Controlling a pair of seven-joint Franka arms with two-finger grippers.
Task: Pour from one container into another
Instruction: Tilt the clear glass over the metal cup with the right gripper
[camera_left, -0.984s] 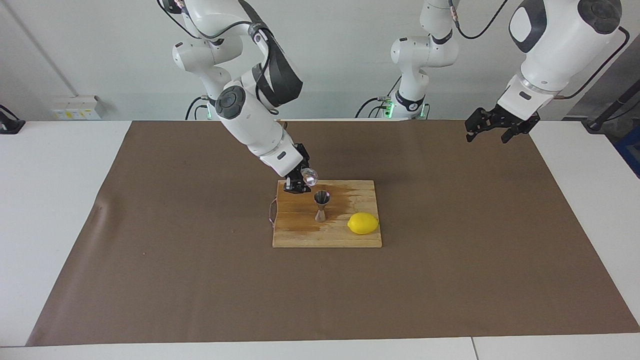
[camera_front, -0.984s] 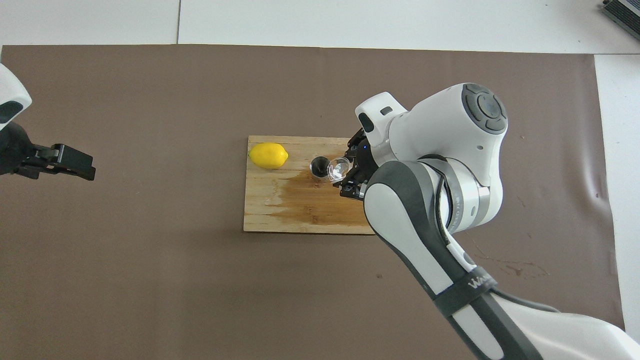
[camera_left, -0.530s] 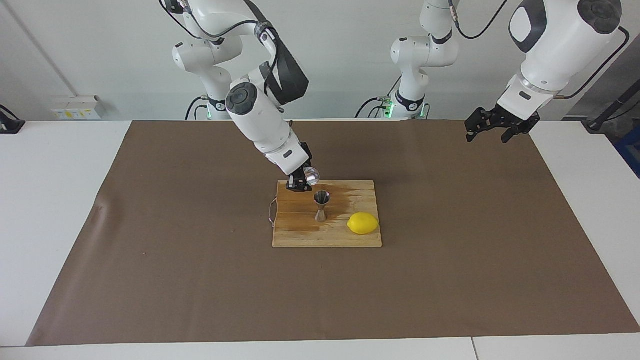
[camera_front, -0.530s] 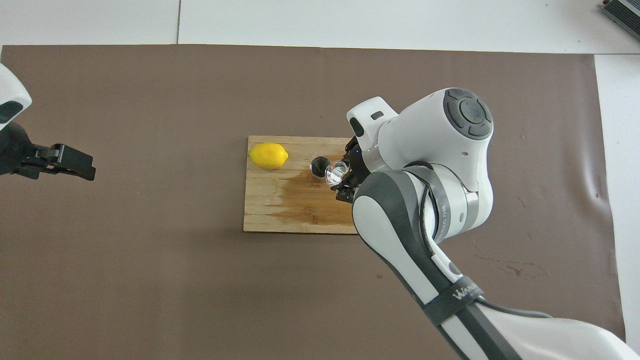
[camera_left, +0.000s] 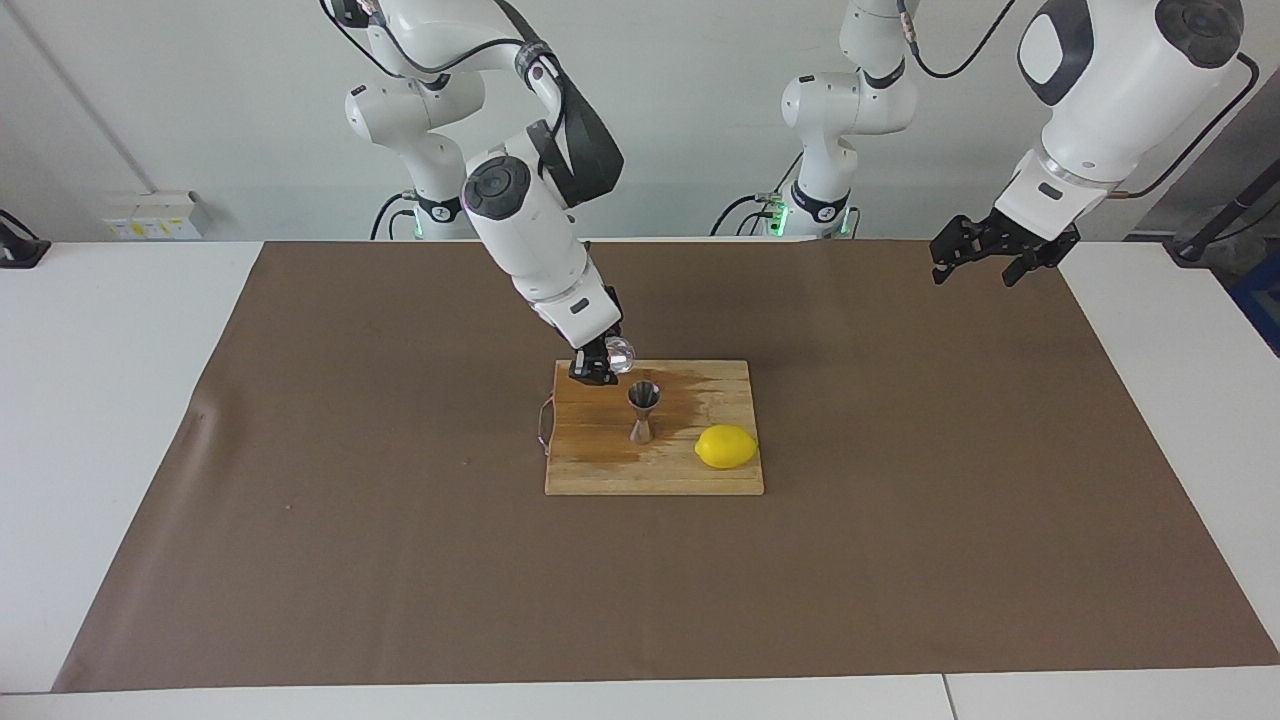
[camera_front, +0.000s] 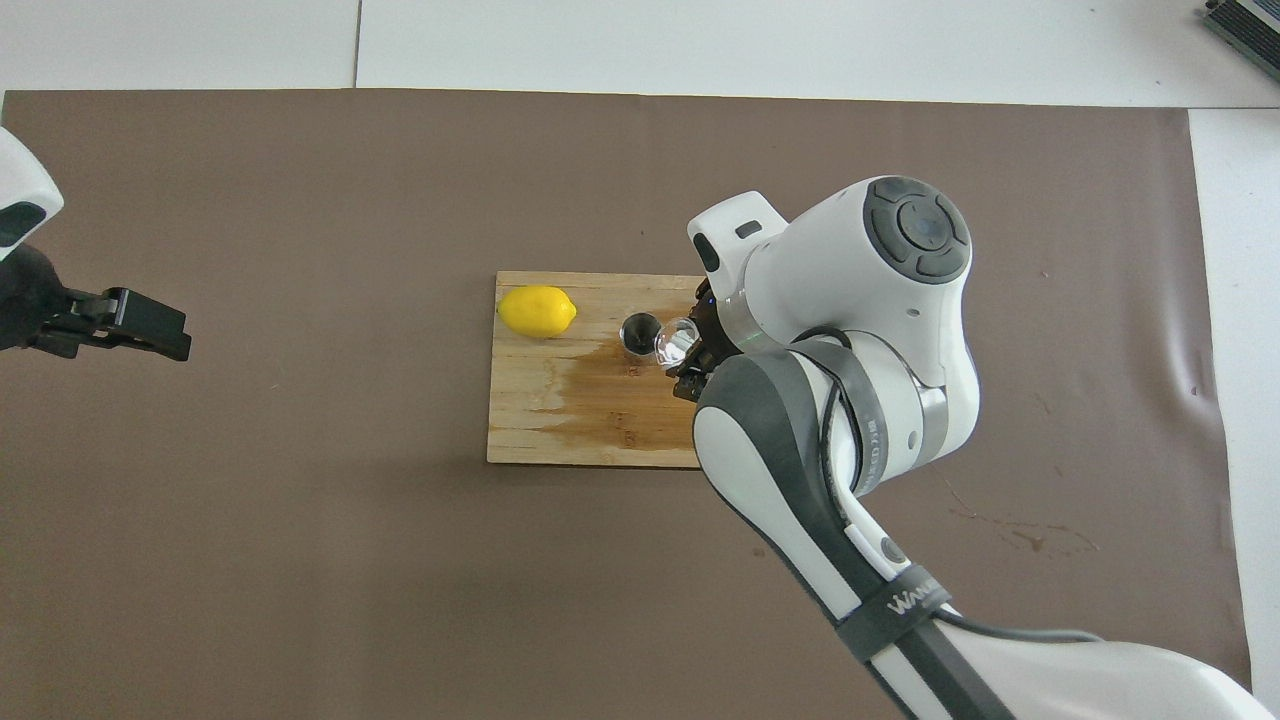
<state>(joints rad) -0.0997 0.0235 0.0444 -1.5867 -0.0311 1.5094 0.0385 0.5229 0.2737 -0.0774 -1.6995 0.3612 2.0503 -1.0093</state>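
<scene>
We hold the tiny clear glass cup (camera_left: 620, 353) clenched in the right gripper (camera_left: 597, 366), tipped on its side over the silvery hourglass-shaped steel jigger (camera_left: 643, 411). Over the last second our right gripper has turned slightly but otherwise kept its place, while the cup has stayed just above and beside the jigger's mouth. We judge the pour to be at or near its end, and the cup looks ready to be righted and set down.

The jigger stands upright on the pale wooden cutting board (camera_left: 600, 475) near the middle of the bench, with the yellow lemon (camera_left: 726, 446) beside it toward the left arm's end. A dark wet stain spreads across the board around the jigger, so some liquid seems to have missed.

Our left gripper (camera_left: 985, 252) waits in the air over the brown paper sheet (camera_left: 350, 560), near the bench corner at the left arm's end; it is fully open. A plain white wall stands at the robots' edge
</scene>
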